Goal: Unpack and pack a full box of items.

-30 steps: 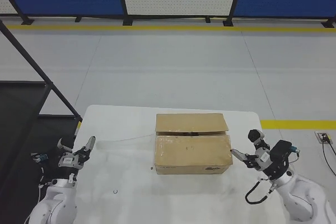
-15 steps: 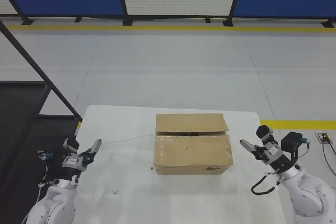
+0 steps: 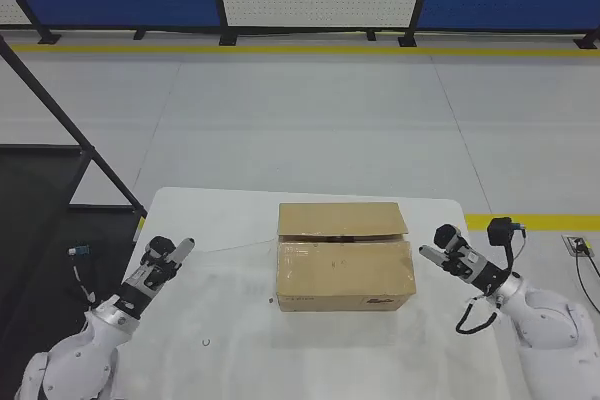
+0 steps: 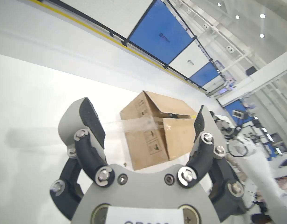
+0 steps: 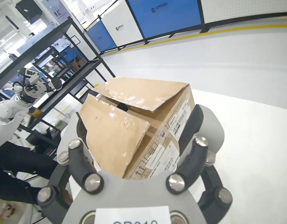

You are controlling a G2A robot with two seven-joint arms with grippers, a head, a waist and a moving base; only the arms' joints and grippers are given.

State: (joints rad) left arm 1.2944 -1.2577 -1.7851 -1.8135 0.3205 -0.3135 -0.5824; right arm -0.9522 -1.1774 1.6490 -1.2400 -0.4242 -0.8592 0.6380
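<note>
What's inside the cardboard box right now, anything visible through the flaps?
Nothing identifiable. The cardboard box has its top flaps lowered, leaving only a narrow dark gap between them. The flaps cover the interior, so the contents cannot be seen.

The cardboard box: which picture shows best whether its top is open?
The right wrist view. There the cardboard box sits close, and its two top flaps lie folded over with a gap between them. In the top view a thin dark slit parts the flaps; in the left wrist view the box is farther off.
</note>
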